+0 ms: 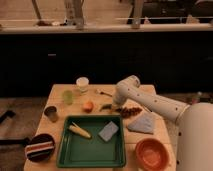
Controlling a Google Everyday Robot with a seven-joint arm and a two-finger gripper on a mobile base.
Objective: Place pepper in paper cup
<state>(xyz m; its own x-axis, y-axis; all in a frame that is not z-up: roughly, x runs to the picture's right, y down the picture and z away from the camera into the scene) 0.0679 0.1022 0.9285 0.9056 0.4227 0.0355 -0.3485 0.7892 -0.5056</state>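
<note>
**A:** Status? Where's your pincer?

**B:** My pincer is low over the wooden table, at the right-hand end of the slim, curved dark green pepper. It's almost shut and closing, but I can't tell from this view whether it's clamped on anything. Touching or just beside, also can't say.

**A:** Pepper location?

**B:** On the tabletop, between the small round orange fruit and my wrist, just behind the far edge of the green plastic tray. It doesn't look lifted.

**A:** Target?

**B:** Small white paper cup, upright at the back of the table, near the translucent green cup. Well apart from the pepper.

**A:** How do you do the grab right?

**B:** My call: grip across the thick middle, not the tip, since it's curved and will likely swivel. Lift straight up and clear the orange fruit, then travel back-left. Come in above the rim, pointed end down, and release low. The cup looks light, so a nudge on the rim could tip it.
</note>
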